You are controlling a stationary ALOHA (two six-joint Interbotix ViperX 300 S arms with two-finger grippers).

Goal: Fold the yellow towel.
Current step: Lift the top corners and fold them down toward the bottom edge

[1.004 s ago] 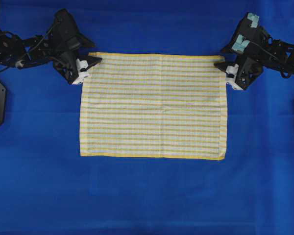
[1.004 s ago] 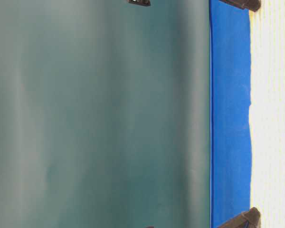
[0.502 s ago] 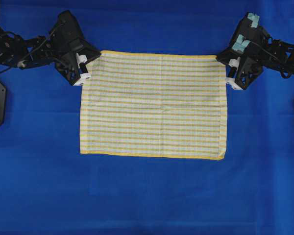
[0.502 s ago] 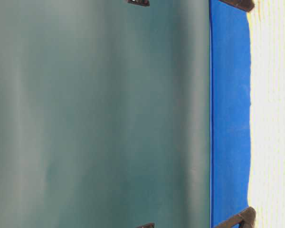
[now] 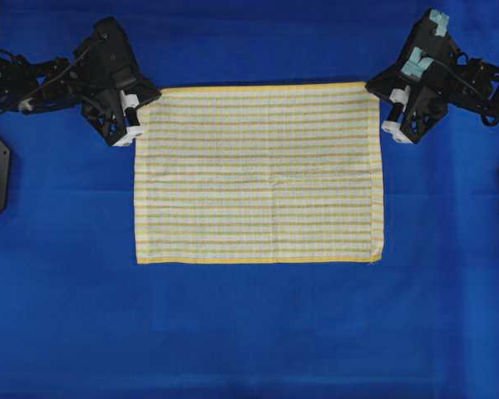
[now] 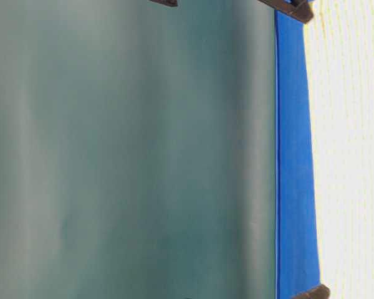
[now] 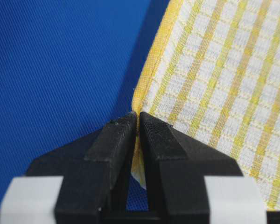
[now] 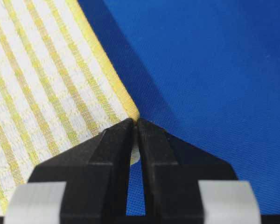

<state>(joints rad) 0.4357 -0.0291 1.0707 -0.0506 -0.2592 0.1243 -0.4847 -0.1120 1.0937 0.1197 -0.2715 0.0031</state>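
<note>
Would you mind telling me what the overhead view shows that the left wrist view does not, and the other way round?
Only the overhead view shows the whole yellow towel spread on the blue cloth, with the right gripper at its other top corner. Only the left wrist view shows, close up, the left gripper shut on the towel's hemmed corner, the fabric pinched between its fingertips. Both show the left gripper at the towel's top left corner over the blue cloth.
</note>
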